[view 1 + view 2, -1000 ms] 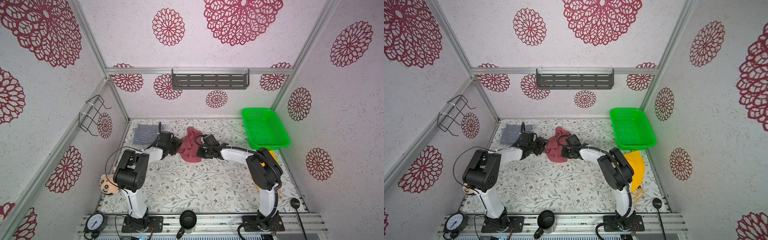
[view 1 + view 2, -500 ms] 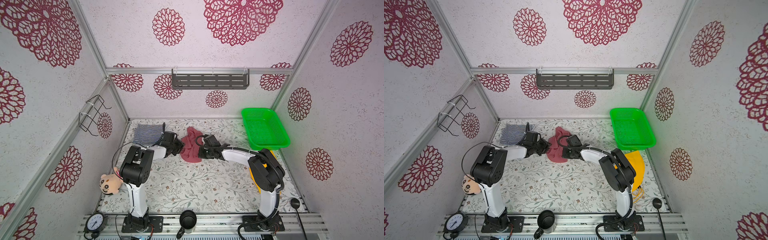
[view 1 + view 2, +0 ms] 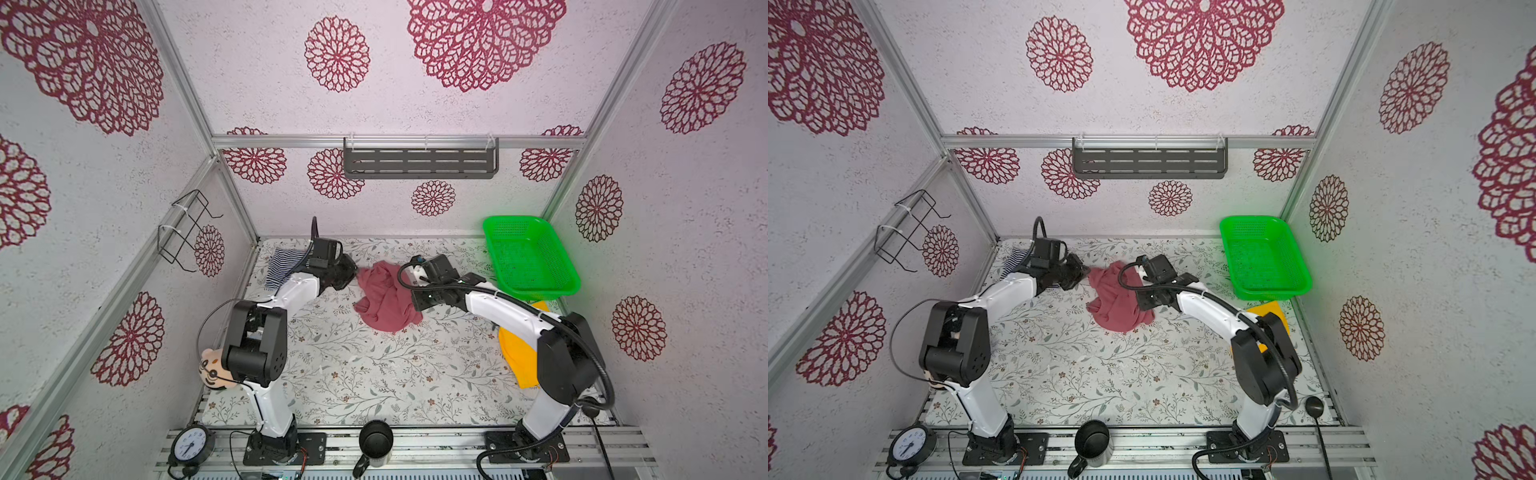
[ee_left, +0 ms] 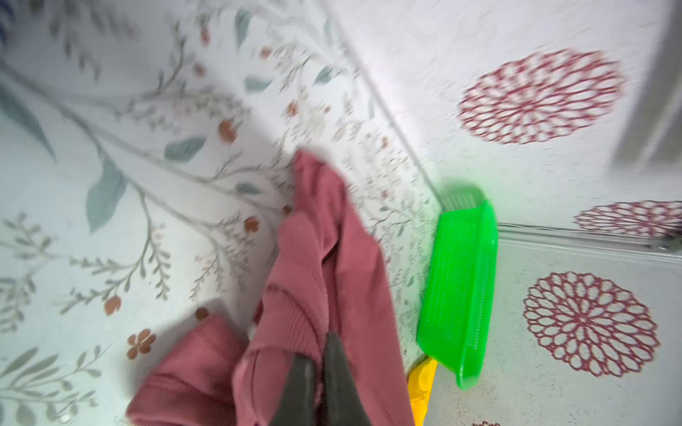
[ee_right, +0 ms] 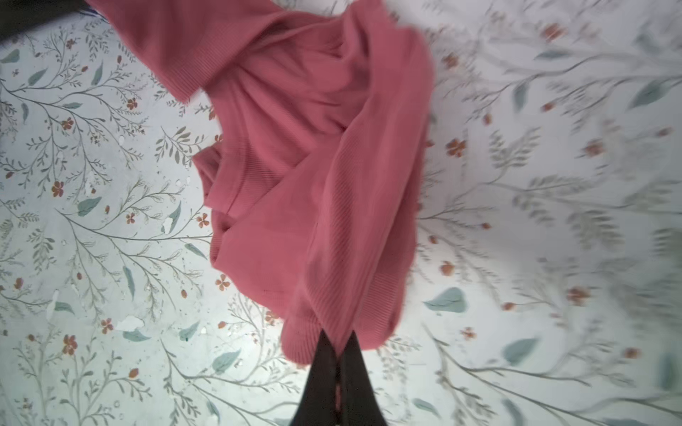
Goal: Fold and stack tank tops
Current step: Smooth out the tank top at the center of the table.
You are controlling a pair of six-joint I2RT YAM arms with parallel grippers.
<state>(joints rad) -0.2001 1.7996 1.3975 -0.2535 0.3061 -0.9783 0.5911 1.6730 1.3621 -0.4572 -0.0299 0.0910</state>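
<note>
Close to the middle of the floral table (image 3: 374, 374) lies the maroon tank top (image 3: 386, 299), crumpled and not yet flat. My right gripper (image 5: 338, 341) has narrow jaws pinching one ribbed edge of it; my left gripper (image 4: 320, 356), a little farther back, pinches the opposite side likewise. I judge I am in the spreading step, before any fold. Next I should draw both arms apart gently until the cloth is flat. Farthest, in the back left corner, the striped tank top (image 3: 280, 266) lies partly behind my left arm
</note>
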